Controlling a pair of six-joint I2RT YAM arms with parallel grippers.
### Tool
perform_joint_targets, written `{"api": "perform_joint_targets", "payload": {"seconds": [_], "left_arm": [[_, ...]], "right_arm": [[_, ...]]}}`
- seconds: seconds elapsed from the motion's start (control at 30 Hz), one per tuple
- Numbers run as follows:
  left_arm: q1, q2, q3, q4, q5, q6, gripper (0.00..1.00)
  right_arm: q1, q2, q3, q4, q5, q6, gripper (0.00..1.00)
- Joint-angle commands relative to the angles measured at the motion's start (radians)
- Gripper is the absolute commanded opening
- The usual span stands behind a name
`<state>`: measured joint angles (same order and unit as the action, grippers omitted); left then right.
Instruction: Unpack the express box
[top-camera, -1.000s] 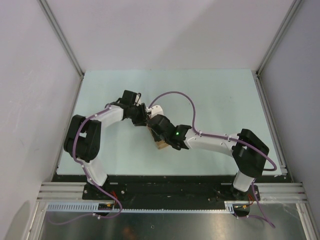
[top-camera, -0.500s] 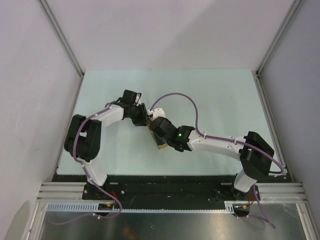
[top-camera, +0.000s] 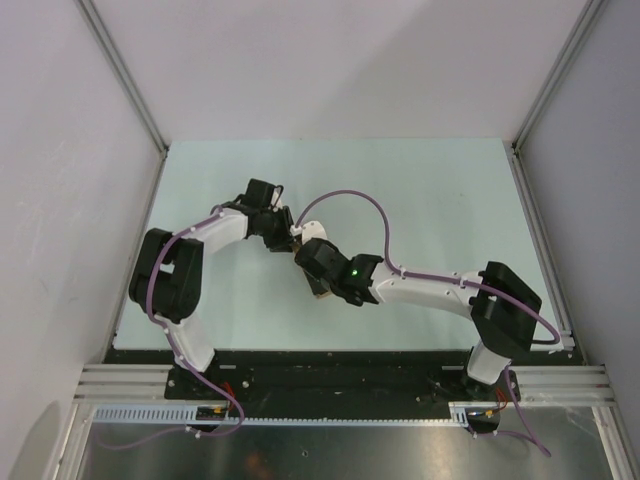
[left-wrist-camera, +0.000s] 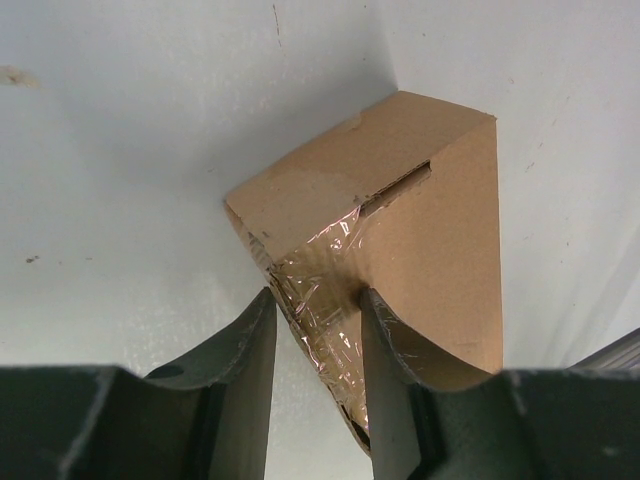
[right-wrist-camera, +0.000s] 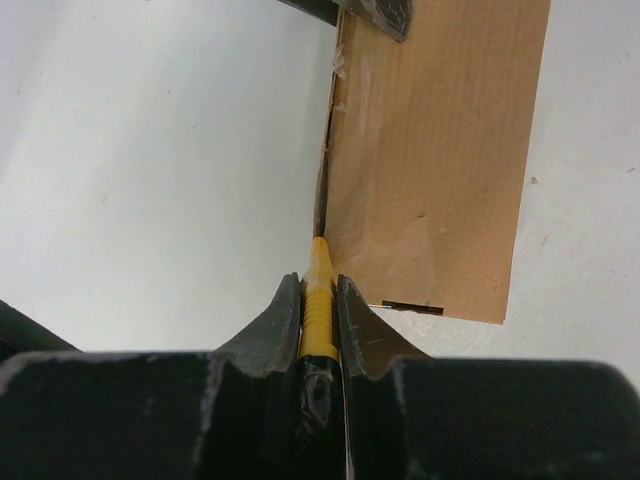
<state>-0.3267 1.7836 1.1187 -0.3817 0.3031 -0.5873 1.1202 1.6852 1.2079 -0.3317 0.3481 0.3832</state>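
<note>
The express box (left-wrist-camera: 430, 220) is a small brown carton with clear tape along one seam. My left gripper (left-wrist-camera: 318, 295) is shut on its taped corner, one finger on each side. In the right wrist view the express box (right-wrist-camera: 430, 150) runs away from me. My right gripper (right-wrist-camera: 318, 285) is shut on the yellow-black utility knife (right-wrist-camera: 318, 305), whose tip sits against the box's left seam. From above, only a sliver of the box (top-camera: 319, 291) shows under the right wrist (top-camera: 325, 265), with the left gripper (top-camera: 290, 240) just behind it.
The pale green table top (top-camera: 440, 200) is bounded by aluminium rails (top-camera: 540, 240) at the sides and white walls beyond. A purple cable (top-camera: 350, 195) loops above the table behind the right wrist. Both arm bases stand at the near edge.
The right wrist has shifted slightly toward the near edge over the box with the knife, hiding more of the carton from above. The left arm has stayed almost still.
</note>
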Motion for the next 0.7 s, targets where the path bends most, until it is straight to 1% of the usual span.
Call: {"api": "perform_joint_targets", "payload": {"seconds": [0.0,0.3,0.47,0.67], "left_arm": [[-0.002,0.077,-0.026,-0.1,-0.154,0.043,0.25],[-0.002,0.086,-0.023,-0.1,-0.179,0.046,0.24],[-0.002,0.089,-0.022,-0.105,-0.183,0.044,0.23],[-0.002,0.086,-0.023,-0.105,-0.176,0.046,0.23]], "right_arm": [[0.015,-0.001,-0.025,-0.118,-0.044,-0.003,0.0],[0.023,-0.143,-0.024,-0.187,-0.018,0.014,0.0],[0.027,-0.137,-0.03,-0.204,-0.021,0.017,0.0],[0.033,-0.091,-0.07,-0.164,-0.044,0.029,0.0]]}}
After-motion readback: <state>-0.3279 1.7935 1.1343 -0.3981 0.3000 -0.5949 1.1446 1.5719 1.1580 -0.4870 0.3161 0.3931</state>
